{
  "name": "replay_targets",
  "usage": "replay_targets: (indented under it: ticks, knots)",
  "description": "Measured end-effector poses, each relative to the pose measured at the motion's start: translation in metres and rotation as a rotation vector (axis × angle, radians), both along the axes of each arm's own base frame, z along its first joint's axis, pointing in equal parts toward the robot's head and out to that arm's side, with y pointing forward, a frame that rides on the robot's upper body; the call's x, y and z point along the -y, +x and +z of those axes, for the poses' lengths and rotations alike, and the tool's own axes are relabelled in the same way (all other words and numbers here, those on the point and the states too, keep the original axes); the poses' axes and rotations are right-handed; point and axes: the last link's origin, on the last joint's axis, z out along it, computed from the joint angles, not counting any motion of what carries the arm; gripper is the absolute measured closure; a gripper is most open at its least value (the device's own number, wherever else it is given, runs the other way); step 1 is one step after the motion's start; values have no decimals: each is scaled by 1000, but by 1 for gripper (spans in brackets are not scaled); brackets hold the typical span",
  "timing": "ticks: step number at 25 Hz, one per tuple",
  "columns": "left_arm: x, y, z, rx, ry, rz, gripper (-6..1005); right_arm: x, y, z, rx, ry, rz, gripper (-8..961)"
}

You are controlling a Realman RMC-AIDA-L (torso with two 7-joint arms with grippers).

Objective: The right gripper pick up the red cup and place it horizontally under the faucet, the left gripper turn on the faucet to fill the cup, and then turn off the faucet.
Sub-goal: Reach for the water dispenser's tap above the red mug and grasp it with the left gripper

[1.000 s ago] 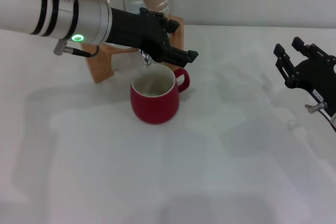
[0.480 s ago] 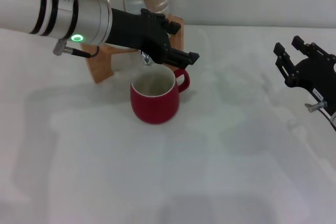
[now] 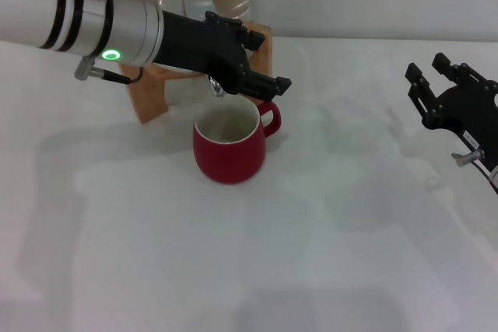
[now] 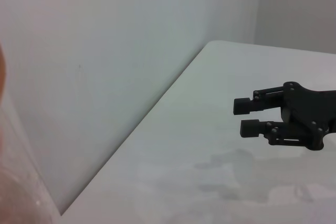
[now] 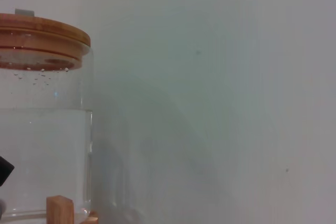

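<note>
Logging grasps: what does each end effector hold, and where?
Right end effector: nothing, open. Left end effector is at the faucet; its grip is hidden.

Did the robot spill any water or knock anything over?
No, nothing stands out. The red cup stands upright on the white table under the faucet, where the left claw reaches. No puddle shows around it. The right claw hangs open, well off to the side.

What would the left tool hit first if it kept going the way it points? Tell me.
Probably the white table top: the left tool at the faucet points down at it, beyond the red cup; depth is uncertain.
</note>
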Motion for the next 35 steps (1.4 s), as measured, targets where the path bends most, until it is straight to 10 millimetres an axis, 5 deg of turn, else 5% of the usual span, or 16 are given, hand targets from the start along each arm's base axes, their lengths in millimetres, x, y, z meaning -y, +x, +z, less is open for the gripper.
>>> replay_targets:
  ticks: [35]
  knots:
    - [-4, -5, -3, -36, 15, -13, 119, 1, -2, 0, -6, 2, 11, 528]
